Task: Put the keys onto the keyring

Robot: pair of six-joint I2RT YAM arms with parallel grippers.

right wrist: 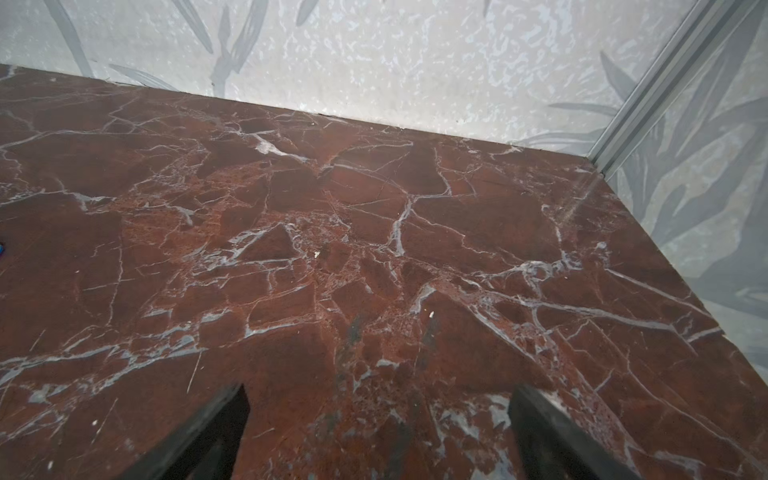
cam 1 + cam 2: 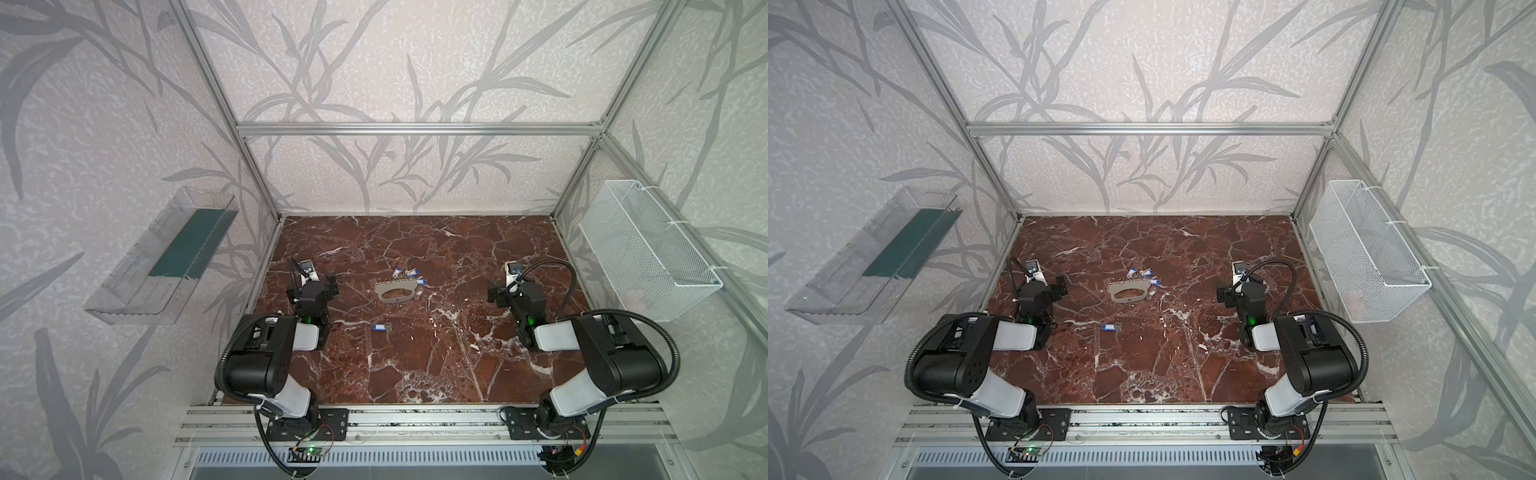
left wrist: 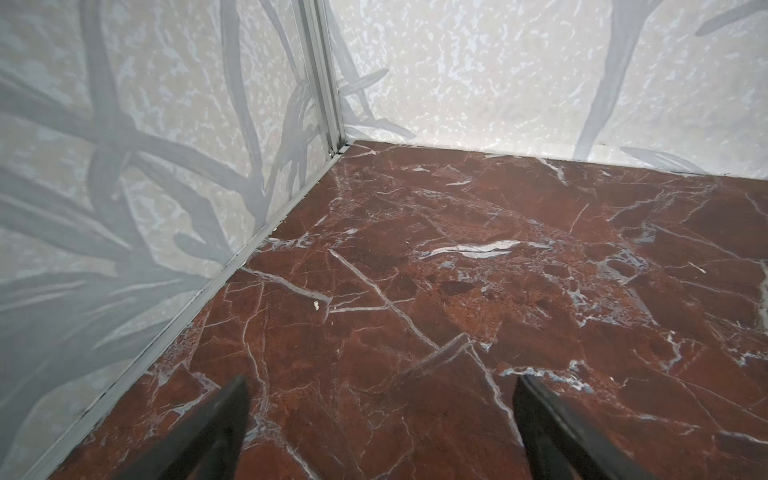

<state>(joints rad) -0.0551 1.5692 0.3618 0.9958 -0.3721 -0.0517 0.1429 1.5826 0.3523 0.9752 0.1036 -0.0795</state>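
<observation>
**Both my grippers wide open and empty, keys and keyring lying mid-table**

I work inside a booth with leaf-patterned walls. Its floor is a red-brown marble-look table with white veins.

My left arm is folded at the left side of the table and my right arm at the right side. Both are well apart from the objects in the middle.

A clear plastic tray hangs on the left wall. A white wire basket hangs on the right wall.

In the left wrist view, my left gripper has its two dark fingers spread wide, with only bare table between them. In the right wrist view, my right gripper stands just as wide and holds nothing.

In both top views, the keyring lies flat near the table's centre, between my two arms. It is a grey half-moon plate with an oval cut-out, and its row of small holes faces the back wall.

A cluster of keys with blue tags lies just beyond that holed edge and around its right end. They are too small for me to tell whether any is hooked on.

One more key with a blue tag lies alone on the table, nearer the front and apart from the keyring.
</observation>
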